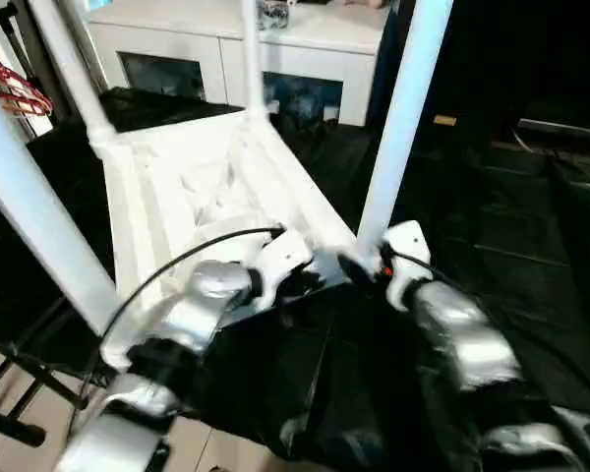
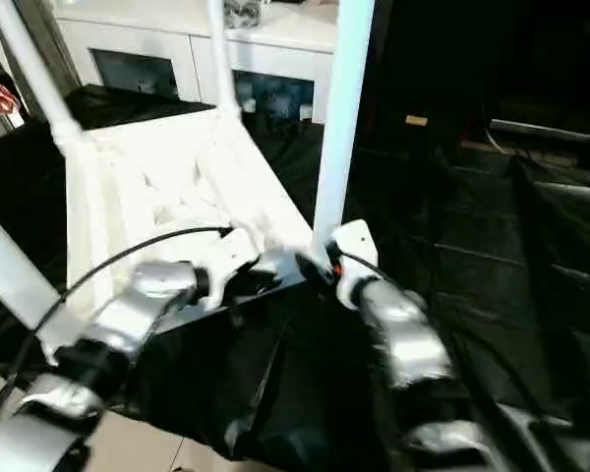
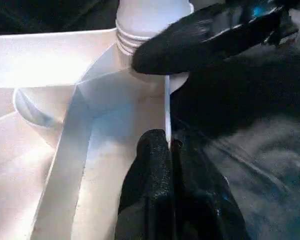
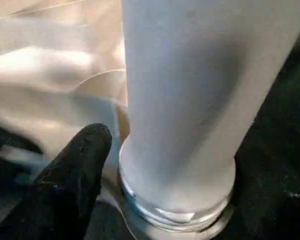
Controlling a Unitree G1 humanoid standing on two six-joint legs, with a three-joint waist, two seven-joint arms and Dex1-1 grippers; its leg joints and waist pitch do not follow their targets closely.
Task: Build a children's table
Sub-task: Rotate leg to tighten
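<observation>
The all-white table (image 1: 206, 197) lies on a black sheet (image 1: 492, 226), gripped by black claw fingers (image 3: 155, 190).

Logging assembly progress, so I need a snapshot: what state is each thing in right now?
Table top: upside down on the black sheet, ribbed underside up.
Near right leg: upright in its corner socket, thread rings still showing at the base.
Other three legs: standing up from their corners.
Left gripper: shut on the table top's rim.
Right gripper: at the near right leg's base; grip unclear.
Cabinet: doors shut.
</observation>
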